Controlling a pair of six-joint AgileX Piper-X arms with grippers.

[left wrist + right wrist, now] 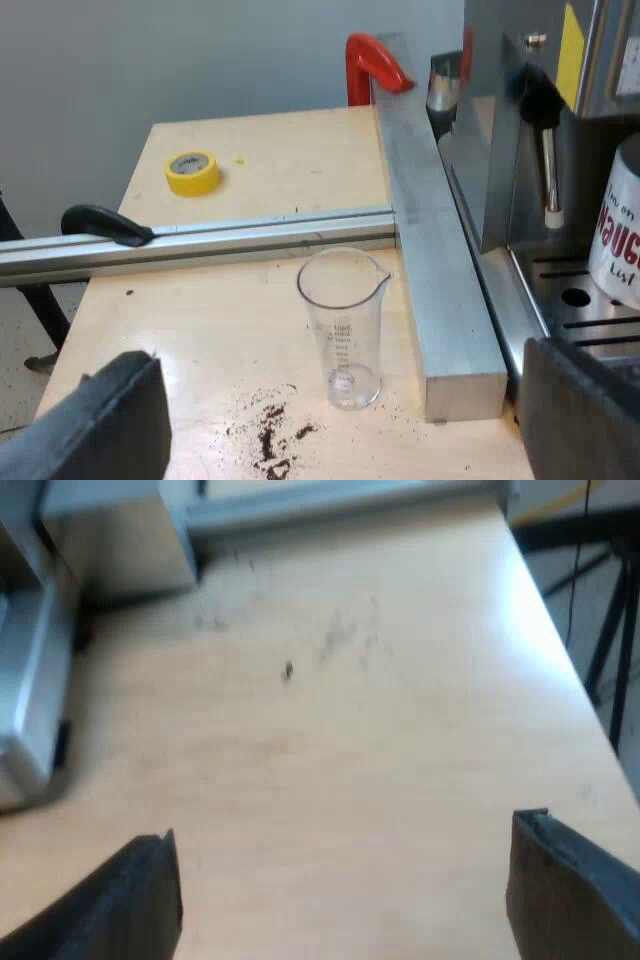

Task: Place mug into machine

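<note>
A white mug (617, 235) with red and black lettering stands on the drip tray (565, 290) of the espresso machine (520, 110), under its front. My left gripper (340, 425) hangs open above the wooden table, its fingers (105, 425) wide apart with nothing between them, near a clear measuring glass (343, 325). My right gripper (345, 900) is open too, over bare wooden tabletop (340, 730), holding nothing.
An aluminium bar (435, 250) runs along the machine's side, and a second rail (200, 240) crosses the table beyond the glass. A yellow tape roll (192, 172), a red clamp (370, 65) and spilled coffee grounds (270, 435) are on the table. The table edge (570, 660) drops off beside my right gripper.
</note>
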